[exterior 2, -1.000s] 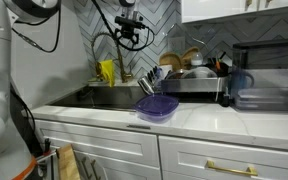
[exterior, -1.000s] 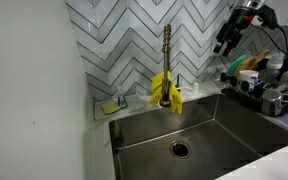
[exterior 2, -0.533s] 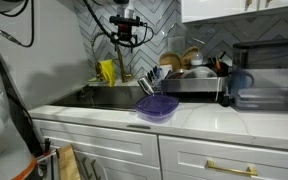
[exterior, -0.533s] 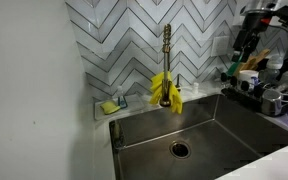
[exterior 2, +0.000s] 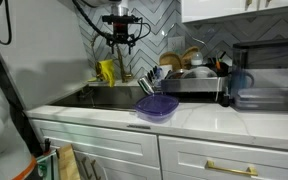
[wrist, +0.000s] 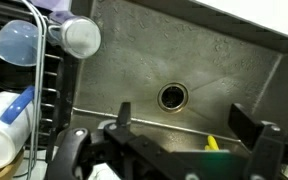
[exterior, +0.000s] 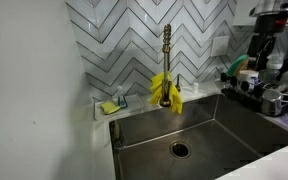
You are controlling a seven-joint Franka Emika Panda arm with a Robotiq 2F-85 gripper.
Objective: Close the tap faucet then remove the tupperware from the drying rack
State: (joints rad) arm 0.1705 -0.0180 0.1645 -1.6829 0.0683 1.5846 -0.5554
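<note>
yellow gloves (exterior: 165, 90) draping over the tap faucet (exterior: 167, 45), hiding its spout; drying rack (exterior: 256, 92) running off the right edge, its contents blurring together, tupperware not being distinguishable; gripper (wrist: 179, 113) base being cropped along the wrist view's bottom edge

Even indoor light; soft, low-resolution frames; wrist view blurry.

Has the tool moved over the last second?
Yes. In an exterior view the tool has shifted rightward in the frame, farther from the tap faucet.

support: white countertop (exterior 2: 209, 120) | on it: purple bowl (exterior 2: 157, 107), drying rack (exterior 2: 187, 86) | bowl possibly a colander
</note>
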